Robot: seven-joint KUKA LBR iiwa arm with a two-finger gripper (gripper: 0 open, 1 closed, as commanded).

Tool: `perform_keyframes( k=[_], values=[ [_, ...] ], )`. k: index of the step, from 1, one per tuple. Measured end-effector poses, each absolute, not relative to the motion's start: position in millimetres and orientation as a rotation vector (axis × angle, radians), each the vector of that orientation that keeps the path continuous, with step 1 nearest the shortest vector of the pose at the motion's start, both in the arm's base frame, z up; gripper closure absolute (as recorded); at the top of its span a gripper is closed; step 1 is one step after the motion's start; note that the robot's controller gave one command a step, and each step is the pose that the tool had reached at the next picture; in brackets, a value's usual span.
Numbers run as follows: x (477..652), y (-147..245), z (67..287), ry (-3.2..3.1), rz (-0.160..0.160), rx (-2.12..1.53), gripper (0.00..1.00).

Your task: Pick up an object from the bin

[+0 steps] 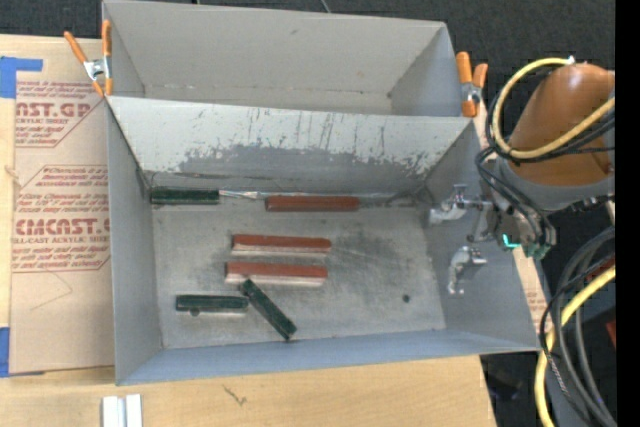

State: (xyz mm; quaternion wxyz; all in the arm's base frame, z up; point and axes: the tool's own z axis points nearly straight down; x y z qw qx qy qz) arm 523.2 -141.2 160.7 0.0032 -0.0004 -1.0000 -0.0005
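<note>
My gripper (456, 241) hangs over the right side of the bin, close to the right wall. Its two metal fingers stand apart, so it is open, and nothing lies between them. The nearest loose thing is a red-brown bar (312, 204) lying along the foot of the back wall, to the gripper's left. Two red-topped wooden blocks (280, 243) (277, 272) lie side by side in the middle of the floor, well left of the gripper.
A dark green bar (185, 197) rests at the back left corner. Two more dark green bars (210, 304) (268, 308) lie near the front left, one angled against the other. The arm with its orange cover and cables stands just outside the right wall.
</note>
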Motion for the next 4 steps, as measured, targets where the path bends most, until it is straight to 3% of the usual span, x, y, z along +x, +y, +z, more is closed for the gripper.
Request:
perform_keyframes(
  k=[1, 2, 3, 4],
  values=[
    [525.2, -141, 165, -3.143, 0.001, 0.001, 0.00],
    [544.6, -101, 136, -3.146, 0.002, -0.050, 0.00],
    [554.4, -39, 129, -3.141, -0.001, -0.037, 0.00],
    [570.0, -15, 91, -3.147, -0.004, 0.039, 0.00]
  ],
)
